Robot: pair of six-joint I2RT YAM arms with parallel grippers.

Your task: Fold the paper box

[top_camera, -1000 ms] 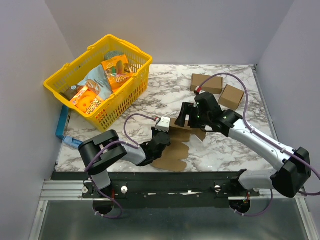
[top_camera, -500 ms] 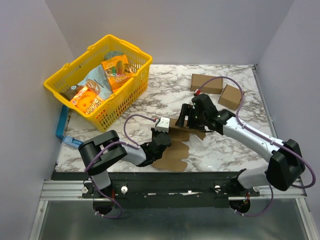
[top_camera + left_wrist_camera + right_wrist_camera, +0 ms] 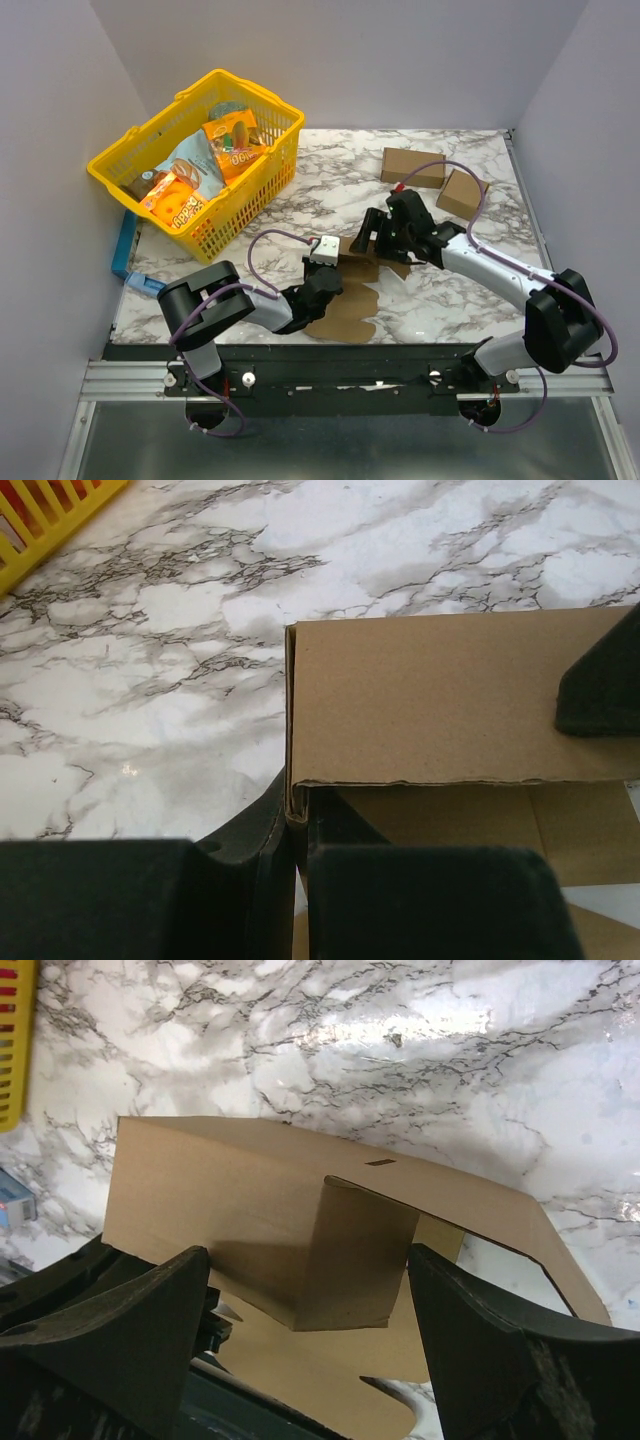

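Left gripper [image 3: 297, 825] pinches the paper box [image 3: 430, 695] edge — right gripper [image 3: 308, 1265] spread, seemingly flanking it.

I am working in a lab test booth, not a home. Plain gray walls [image 3: 340, 60] close in the marble-look table [image 3: 330, 185] on three sides. The left arm [image 3: 215, 305] and the right arm [image 3: 500, 275] are bolted to a metal rail [image 3: 120, 378] along the bottom of the frame. At the upper left sits a yellow shop basket [image 3: 255, 190] full of snack packs [image 3: 195, 170].
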